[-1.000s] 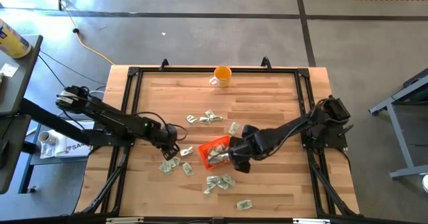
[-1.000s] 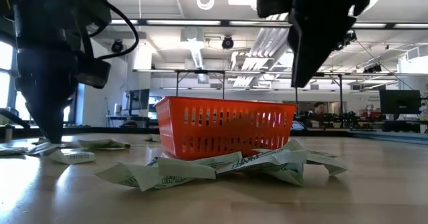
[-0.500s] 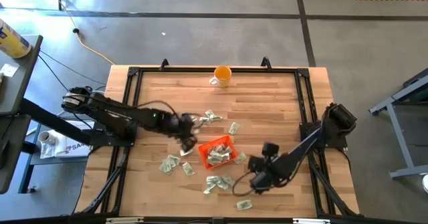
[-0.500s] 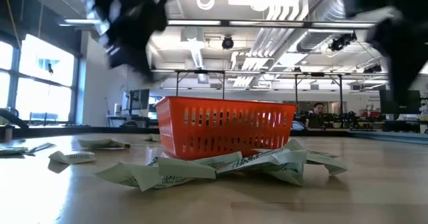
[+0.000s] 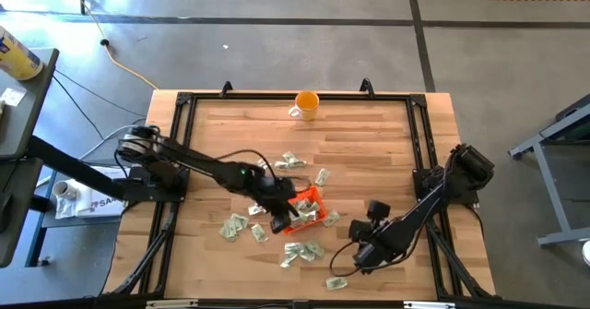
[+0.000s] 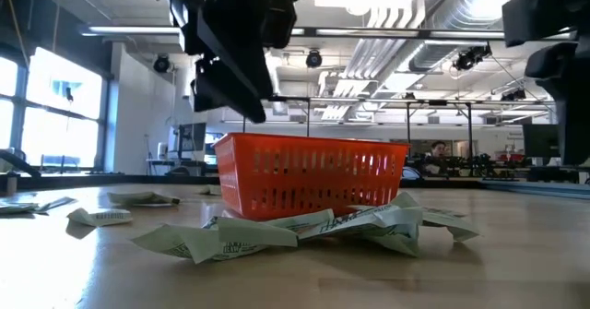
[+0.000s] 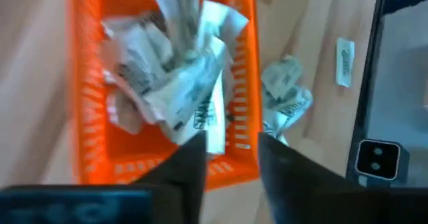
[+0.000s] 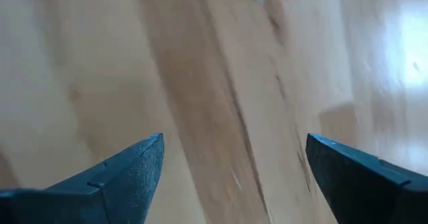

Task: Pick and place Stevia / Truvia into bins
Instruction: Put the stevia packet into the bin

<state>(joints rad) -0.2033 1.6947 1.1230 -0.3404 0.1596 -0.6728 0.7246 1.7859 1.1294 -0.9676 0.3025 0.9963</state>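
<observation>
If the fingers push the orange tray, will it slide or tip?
The orange tray looks thin and slotted, so probably light; it would likely slide. Some sachets seem to lie under its edge, so it may rock.

left end effector (image 5: 281,215) now over tray (image 5: 312,198), right end effector (image 5: 353,258) withdrawn

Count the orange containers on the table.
2: the orange tray mid-table, under the left hand, and the orange mug at the far edge. None seem hidden.
</observation>
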